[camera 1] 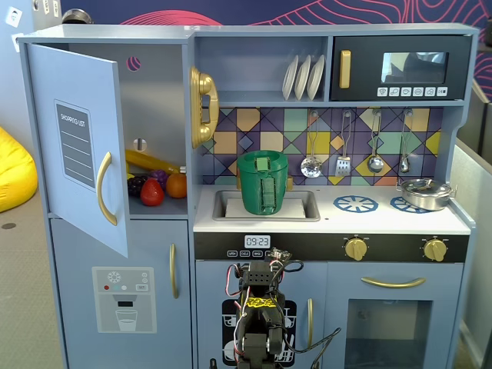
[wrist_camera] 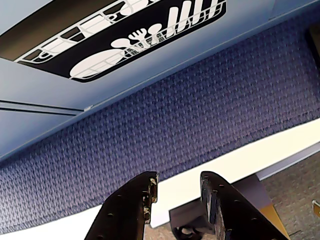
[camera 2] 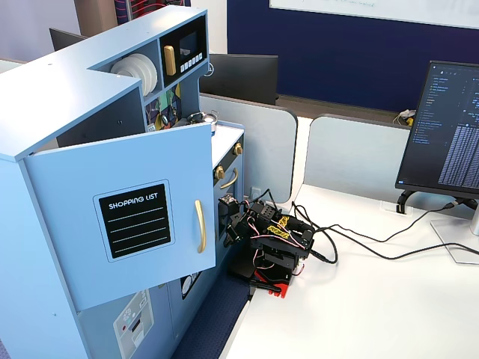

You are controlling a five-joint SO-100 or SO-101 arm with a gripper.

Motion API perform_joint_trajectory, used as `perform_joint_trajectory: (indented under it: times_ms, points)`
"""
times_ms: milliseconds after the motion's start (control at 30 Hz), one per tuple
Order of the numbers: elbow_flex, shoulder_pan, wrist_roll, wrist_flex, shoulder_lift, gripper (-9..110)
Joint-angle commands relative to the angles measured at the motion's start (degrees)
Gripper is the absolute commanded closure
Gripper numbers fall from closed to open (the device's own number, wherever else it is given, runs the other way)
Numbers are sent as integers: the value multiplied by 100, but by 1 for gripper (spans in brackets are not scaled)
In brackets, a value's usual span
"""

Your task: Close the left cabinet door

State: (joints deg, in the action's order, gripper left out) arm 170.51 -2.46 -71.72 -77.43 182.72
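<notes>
Fixed views are showing the door (camera 1: 77,146) standing open beyond the counter's (camera 1: 330,223) left edge, exposing toy fruit (camera 1: 154,188). Below the front edge, the folded arm's gripper (wrist_camera: 176,192) is holding nothing, fingers narrowly parted.

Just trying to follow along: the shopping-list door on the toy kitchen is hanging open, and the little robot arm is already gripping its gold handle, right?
Not quite. The door is hanging open, but the gripper holds nothing: the wrist view shows only a white table edge and a dark object beyond between its fingers. In a fixed view the arm sits folded low beside the kitchen, well apart from the gold handle.
</notes>
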Motion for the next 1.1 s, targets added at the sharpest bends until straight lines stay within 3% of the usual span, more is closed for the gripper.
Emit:
perform_joint_trajectory:
  times_ms: [0,267,400,733,1067]
  points:
    - [123,-229,-1705,-1046,-62,101]
    - [123,-167,-1714,-1046,-53,101]
    - [114,343,-1969,-896,-62,101]
    - [-1055,4228,-1635,826,-308,101]
    - [-2329,7857,-2856,1591,-211,102]
